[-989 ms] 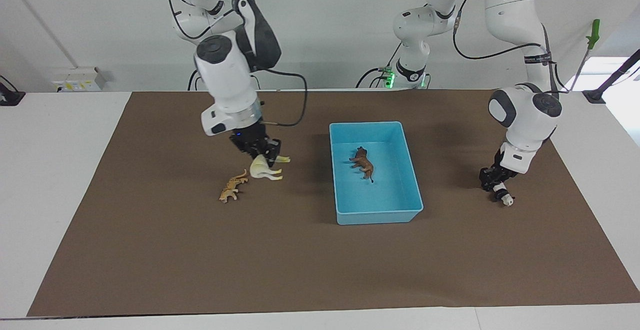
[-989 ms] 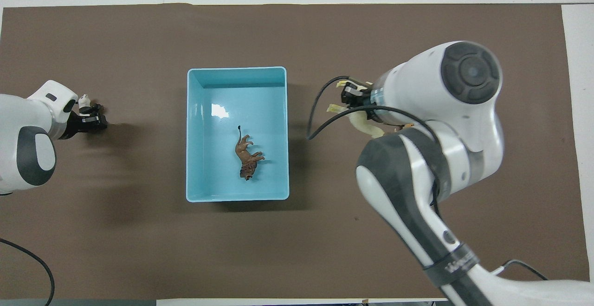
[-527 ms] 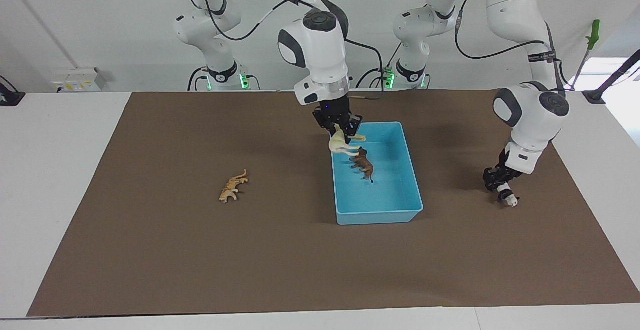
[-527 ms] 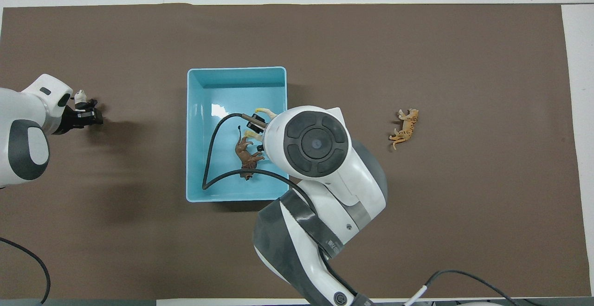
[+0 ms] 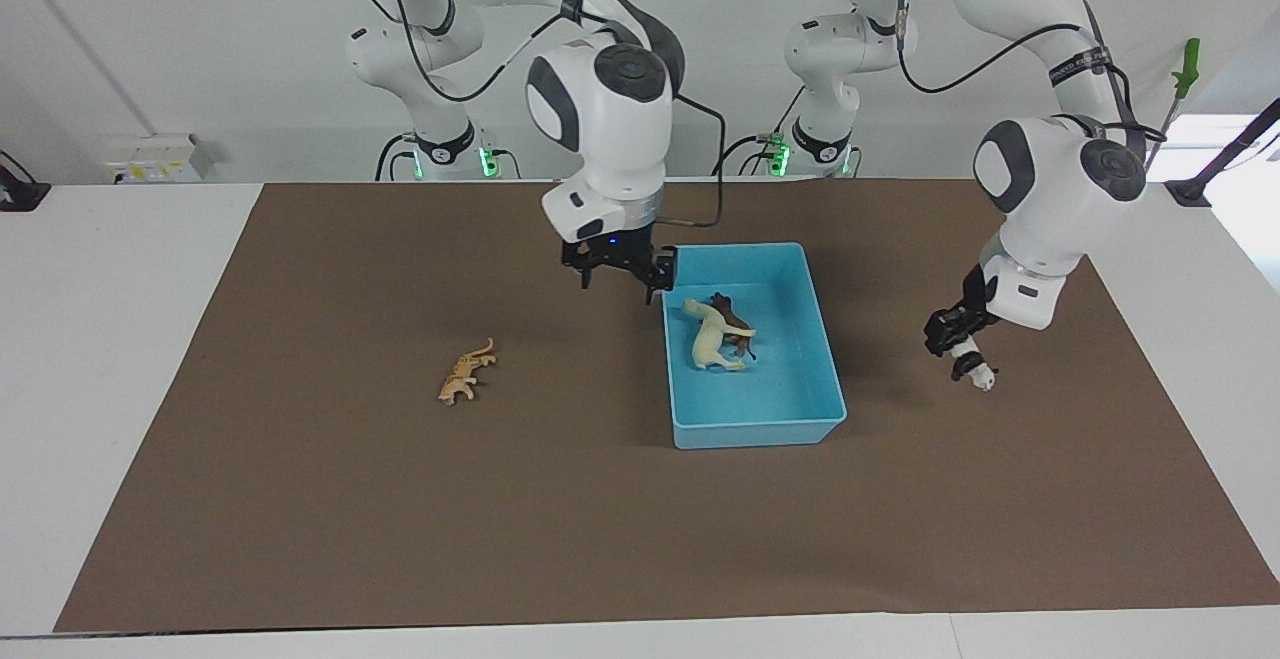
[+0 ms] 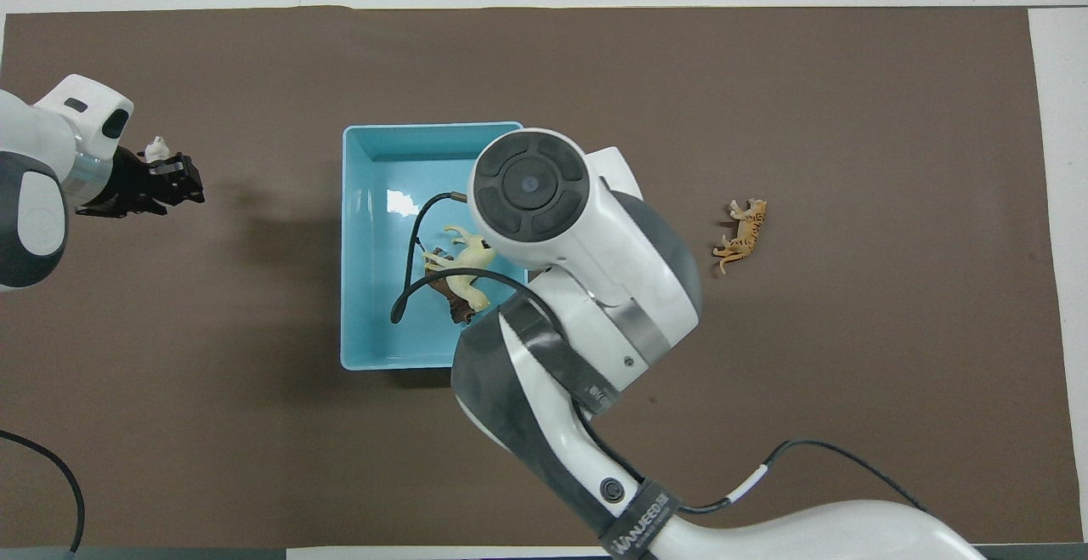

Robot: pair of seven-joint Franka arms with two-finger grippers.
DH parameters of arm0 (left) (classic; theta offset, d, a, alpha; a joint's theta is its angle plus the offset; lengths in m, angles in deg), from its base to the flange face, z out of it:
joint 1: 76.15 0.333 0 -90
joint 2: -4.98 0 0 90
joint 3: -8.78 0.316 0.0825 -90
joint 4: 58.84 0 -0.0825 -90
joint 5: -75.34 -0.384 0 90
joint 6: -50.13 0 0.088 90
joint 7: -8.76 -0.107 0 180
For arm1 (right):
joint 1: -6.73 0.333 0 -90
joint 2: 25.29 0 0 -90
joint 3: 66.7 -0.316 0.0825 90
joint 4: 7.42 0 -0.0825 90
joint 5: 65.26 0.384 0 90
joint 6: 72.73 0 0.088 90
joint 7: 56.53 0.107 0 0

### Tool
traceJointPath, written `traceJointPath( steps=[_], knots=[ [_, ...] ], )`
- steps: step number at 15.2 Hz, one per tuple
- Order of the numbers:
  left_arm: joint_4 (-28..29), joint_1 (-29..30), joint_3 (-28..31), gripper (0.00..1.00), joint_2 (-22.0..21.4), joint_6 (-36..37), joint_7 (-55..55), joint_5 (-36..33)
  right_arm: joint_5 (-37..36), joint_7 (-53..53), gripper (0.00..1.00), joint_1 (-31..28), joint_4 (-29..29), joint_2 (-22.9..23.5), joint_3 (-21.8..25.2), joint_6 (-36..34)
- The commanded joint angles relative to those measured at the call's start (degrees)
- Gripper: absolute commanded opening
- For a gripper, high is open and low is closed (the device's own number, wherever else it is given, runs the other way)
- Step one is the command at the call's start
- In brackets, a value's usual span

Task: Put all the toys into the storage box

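Toys of moulded plastic, four small animal figurines, are spread between the brown mat point(image 5: 300, 499), the box and one gripper. The cream-white horse point(image 5: 708, 337) lies on its side in the light blue storage box point(image 5: 820, 369), legs stretched out, resting partly on the brown animal point(image 5: 738, 317), which lies beneath and beside it on the box floor. In the overhead view the horse point(image 6: 467, 267) covers much of the brown animal point(image 6: 455, 307), and the storage box point(image 6: 365, 203) is partly hidden by the right arm's wrist. The box is rectangular with low walls and rounded corners, and sits mid-table on the mat.

The tan-orange tiger point(image 5: 465, 372) lies on its side on the bare mat toward the right arm's end of the table, well apart from the box; overhead it point(image 6: 743, 233) shows striped markings.

The right gripper point(image 5: 620, 274) hangs over the mat just beside the box's wall, fingers spread wide and holding nothing. The left gripper point(image 5: 962, 347) is raised over the mat toward the left arm's end, fingers closed on the black-and-white panda point(image 5: 982, 376), whose white head pokes out; overhead, the left gripper point(image 6: 174, 182) carries the panda point(image 6: 156, 149).
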State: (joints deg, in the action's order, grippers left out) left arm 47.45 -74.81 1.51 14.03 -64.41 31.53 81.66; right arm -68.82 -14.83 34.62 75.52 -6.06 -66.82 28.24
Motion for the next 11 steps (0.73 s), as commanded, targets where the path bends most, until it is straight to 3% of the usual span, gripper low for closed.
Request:
traceJointPath(
  steps=[1,3,4,5,7,9,11],
  knots=[
    [0.85,-10.62,0.32,0.15,-3.6,2.05,16.36,2.3,-0.3,-13.9,1.0,-7.65,1.16,-2.0,-0.76,-2.19],
    [3.56,-17.75,0.32,0.16,-4.56,-0.84,25.1,2.3,-0.3,-15.6,1.0,-11.6,5.8,-3.49,-0.76,-0.09],
    [6.36,-20.3,0.32,0.16,-5.53,-4.08,27.14,2.39,0.39,-16.21,1.0,-15.1,10.88,-5.15,-1.02,4.45],
    [9.17,-22.33,0.41,0.24,-6.58,-7.59,28.9,2.39,3.36,-17.7,1.0,-16.88,16.24,-6.99,-0.94,10.06],
    [11.22,-22.79,0.41,1.0,-7.3,-9.73,29.27,2.3,7.42,-17.98,1.0,-17.33,25.82,-9.72,-0.76,19.04],
    [9.65,-22.35,0.59,1.0,-7.12,-8.86,29.44,2.3,7.52,-17.27,1.0,-18.47,31.3,-10.35,-0.76,24.69],
    [6.93,-21.39,1.02,1.0,-7.38,-5.54,29.01,1.87,7.52,-17.71,1.0,-19.44,33.15,-10.35,-0.76,25.41]
  ],
)
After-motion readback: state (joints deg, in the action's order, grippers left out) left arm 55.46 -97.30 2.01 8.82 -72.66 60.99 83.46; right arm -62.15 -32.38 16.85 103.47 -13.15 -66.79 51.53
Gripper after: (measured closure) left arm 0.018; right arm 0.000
